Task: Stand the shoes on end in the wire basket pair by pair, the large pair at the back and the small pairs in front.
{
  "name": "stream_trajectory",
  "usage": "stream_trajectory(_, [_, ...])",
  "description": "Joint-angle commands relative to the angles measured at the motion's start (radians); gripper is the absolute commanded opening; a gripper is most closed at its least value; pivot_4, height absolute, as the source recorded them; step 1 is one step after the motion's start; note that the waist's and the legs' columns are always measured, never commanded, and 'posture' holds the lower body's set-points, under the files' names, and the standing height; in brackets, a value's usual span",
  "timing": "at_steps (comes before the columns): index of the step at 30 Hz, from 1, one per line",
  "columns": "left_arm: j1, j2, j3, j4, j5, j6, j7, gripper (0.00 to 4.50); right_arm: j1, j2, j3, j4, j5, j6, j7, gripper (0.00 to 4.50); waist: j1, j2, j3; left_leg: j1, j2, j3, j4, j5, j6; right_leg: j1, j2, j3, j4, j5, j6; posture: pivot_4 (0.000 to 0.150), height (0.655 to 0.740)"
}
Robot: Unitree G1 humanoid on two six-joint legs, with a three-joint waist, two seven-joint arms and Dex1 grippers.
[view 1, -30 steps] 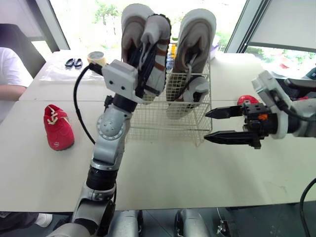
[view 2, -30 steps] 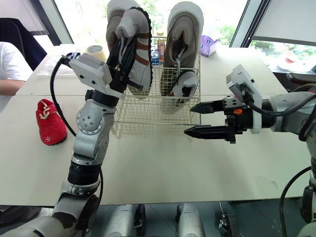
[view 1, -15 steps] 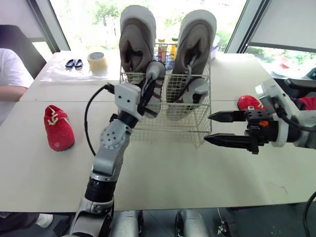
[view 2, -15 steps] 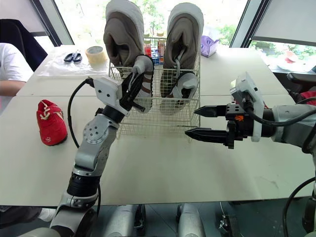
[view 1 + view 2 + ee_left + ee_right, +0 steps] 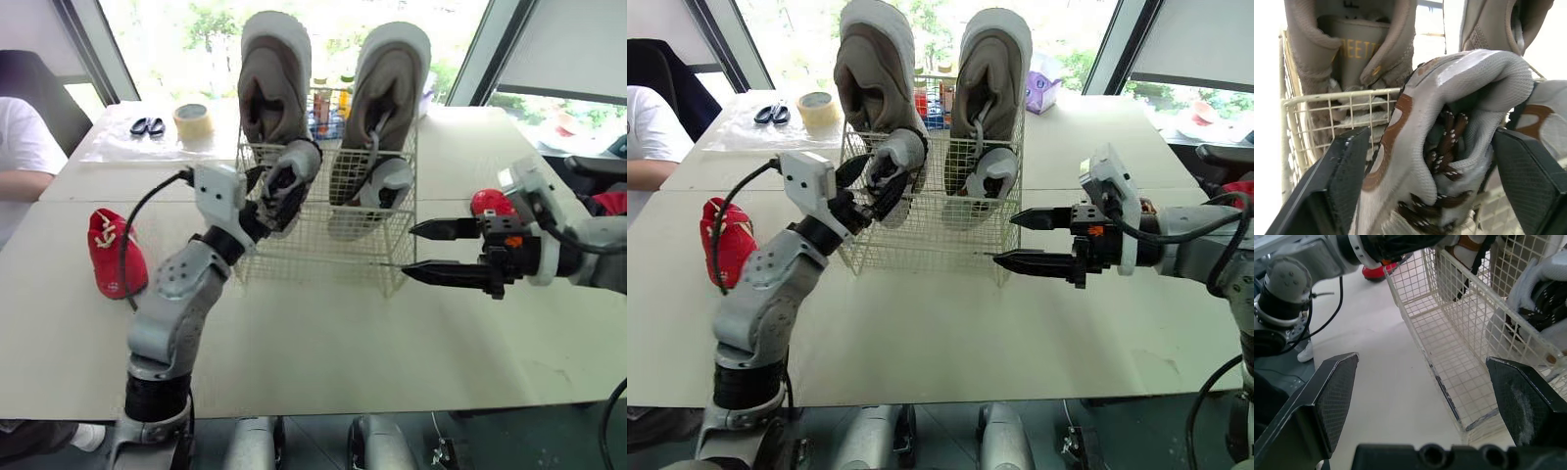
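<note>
At the front left of the wire basket (image 5: 323,250), just ahead of the left large shoe (image 5: 274,88), my left hand (image 5: 272,192) is open around a small grey shoe (image 5: 297,166) that stands nearly on end, its mate (image 5: 385,184) at front right. Before pulling away I'd check its lower end is on the basket floor and it leans on that large shoe behind, then back slowly straight out so nothing snags the wire. My right hand (image 5: 431,250) hangs open and empty by the basket's right front corner, clear of the work.
</note>
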Motion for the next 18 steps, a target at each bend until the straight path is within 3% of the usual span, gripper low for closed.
stream_trajectory(1, [-0.009, 0.028, 0.090, -0.097, -0.191, 0.122, -0.011, 4.00, -0.021, -0.016, -0.001, 0.009, -0.025, -0.036, 0.030, 4.50, 0.002, 0.000, 0.000, 0.000, 0.000, 0.000, 0.000, 0.000, 0.000, 0.000, 0.000, 0.000, 0.000, 0.000, 0.000, 0.150, 0.6675])
stream_trajectory(5, [-0.008, 0.073, 0.186, -0.119, -0.411, 0.232, -0.014, 4.00, -0.016, -0.016, 0.008, 0.014, -0.042, -0.047, 0.045, 4.50, 0.000, 0.000, 0.000, 0.000, 0.000, -0.001, 0.000, 0.000, 0.000, 0.001, 0.000, 0.000, 0.000, 0.000, 0.000, 0.150, 0.6675])
stream_trajectory(10, [0.050, 0.241, 0.353, -0.051, -0.793, 0.335, -0.100, 4.00, -0.013, -0.017, 0.013, 0.036, -0.077, -0.059, 0.054, 4.50, -0.002, 0.000, 0.000, 0.001, 0.000, -0.001, 0.000, 0.000, -0.001, 0.001, 0.000, 0.000, 0.000, 0.000, 0.000, 0.150, 0.6675])
stream_trajectory(12, [0.046, 0.306, 0.403, 0.012, -0.881, 0.345, -0.097, 4.50, -0.016, -0.020, 0.005, 0.056, -0.093, -0.066, 0.055, 4.50, -0.001, 0.000, 0.000, 0.001, 0.000, -0.001, 0.000, 0.001, -0.001, 0.001, 0.000, 0.000, 0.000, 0.000, 0.000, 0.150, 0.6675])
stream_trajectory(14, [0.042, 0.376, 0.418, 0.037, -0.924, 0.356, -0.112, 4.50, -0.004, -0.040, -0.019, 0.083, -0.112, -0.067, 0.055, 4.50, 0.002, 0.000, 0.000, 0.002, 0.000, -0.002, 0.000, 0.001, -0.002, 0.001, 0.000, 0.000, 0.000, 0.000, 0.000, 0.150, 0.6675])
stream_trajectory(18, [0.068, 0.493, 0.377, 0.002, -0.864, 0.355, -0.153, 4.50, 0.122, -0.078, -0.108, 0.158, -0.168, -0.080, 0.060, 4.50, 0.005, 0.000, 0.000, 0.001, -0.001, -0.002, 0.000, 0.000, -0.001, 0.005, 0.000, -0.002, -0.004, 0.000, 0.000, 0.150, 0.6675])
